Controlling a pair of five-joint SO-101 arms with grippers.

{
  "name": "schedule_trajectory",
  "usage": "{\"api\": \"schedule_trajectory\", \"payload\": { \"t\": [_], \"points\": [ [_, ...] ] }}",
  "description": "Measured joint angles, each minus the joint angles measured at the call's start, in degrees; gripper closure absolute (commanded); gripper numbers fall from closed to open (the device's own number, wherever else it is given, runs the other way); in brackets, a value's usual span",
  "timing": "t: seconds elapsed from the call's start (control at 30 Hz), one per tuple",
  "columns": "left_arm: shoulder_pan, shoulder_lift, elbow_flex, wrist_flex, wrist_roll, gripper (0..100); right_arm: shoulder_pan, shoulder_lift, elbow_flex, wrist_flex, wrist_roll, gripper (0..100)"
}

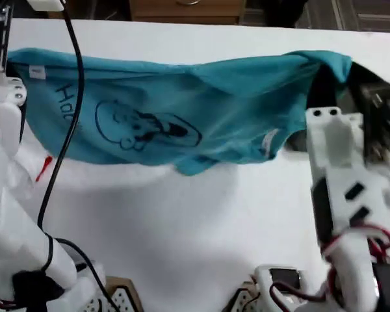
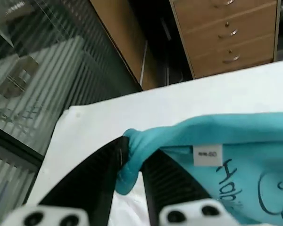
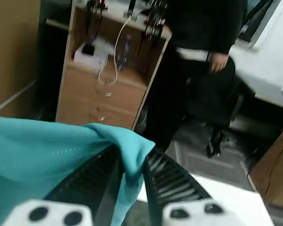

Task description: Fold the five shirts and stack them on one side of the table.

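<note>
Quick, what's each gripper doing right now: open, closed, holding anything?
Left gripper: closed, pinching one end of the teal shirt.
Right gripper: closed, pinching the other end of the same shirt.

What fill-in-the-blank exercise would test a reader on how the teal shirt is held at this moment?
1. The left gripper and the right gripper are both ____ on the shirt.
2. The shirt hangs stretched above the table, whose top is ____ in colour.
3. Beyond the table, the wooden cabinet has several ____ with metal handles.

Missing words: shut; white; drawers.
</note>
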Motion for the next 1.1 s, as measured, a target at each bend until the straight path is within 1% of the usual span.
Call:
{"api": "schedule_trajectory", "payload": {
  "t": [0.17,0.27,0.33,0.43,0.53,0.87,0.97,1.1],
  "points": [
    [4.5,-7.7,0.4,0.0,0.0,97,0.0,0.0,-6.3,0.0,0.0,98.1],
    [5.9,-13.0,3.3,0.0,0.0,97,0.0,-0.1,-11.1,0.0,1.2,98.1],
    [6.2,-15.7,5.9,0.0,0.0,97,0.4,-0.5,-14.0,0.0,2.6,98.1],
    [6.3,-18.3,12.2,-0.3,0.0,97,3.9,-0.7,-17.6,0.0,3.4,98.1],
    [6.3,-20.0,17.9,-2.2,0.0,97,5.8,-1.1,-20.9,0.0,3.5,98.1],
    [6.3,-30.2,38.2,-10.7,0.0,97,6.3,-1.3,-25.4,0.0,3.5,98.1],
    [6.3,-36.0,42.1,-12.8,0.0,97,6.3,-1.4,-26.9,0.0,3.5,98.1],
    [6.3,-43.3,44.6,-13.6,0.0,97,6.3,-1.4,-30.3,0.7,3.5,98.1]
  ]
}}
